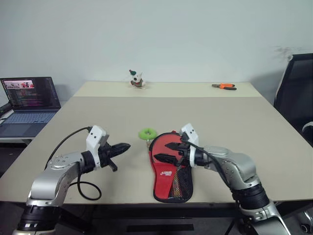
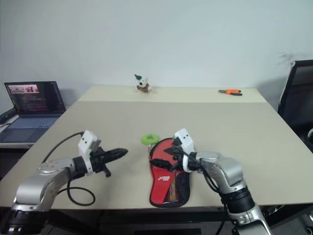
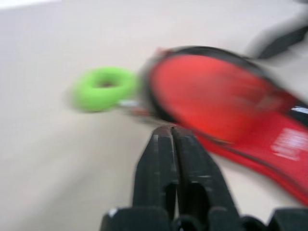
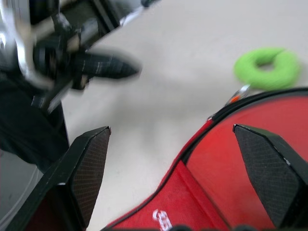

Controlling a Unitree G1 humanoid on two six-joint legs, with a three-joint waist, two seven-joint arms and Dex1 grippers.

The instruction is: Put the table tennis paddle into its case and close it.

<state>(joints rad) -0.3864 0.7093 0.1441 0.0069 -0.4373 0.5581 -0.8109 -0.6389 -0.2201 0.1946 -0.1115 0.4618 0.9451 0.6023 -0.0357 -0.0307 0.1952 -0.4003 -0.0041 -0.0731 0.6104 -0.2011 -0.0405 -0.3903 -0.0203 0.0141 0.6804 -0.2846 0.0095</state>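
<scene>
Left claw [image 1: 123, 146] hovers over the counter [image 1: 244, 122] with its fingers pretty much together, nothing in it, and the green ring [image 1: 146, 133] sits just past its tip toward the right. Right claw [image 1: 168, 152] is spread wide over the round end of the case [image 1: 171, 171], gripping nothing. The red paddle [image 4: 269, 139] face shows between its fingers, lying in the open case.

Case [image 3: 226, 103] and green ring [image 3: 103, 88] blurred, perhaps by motion, case cut off.
</scene>
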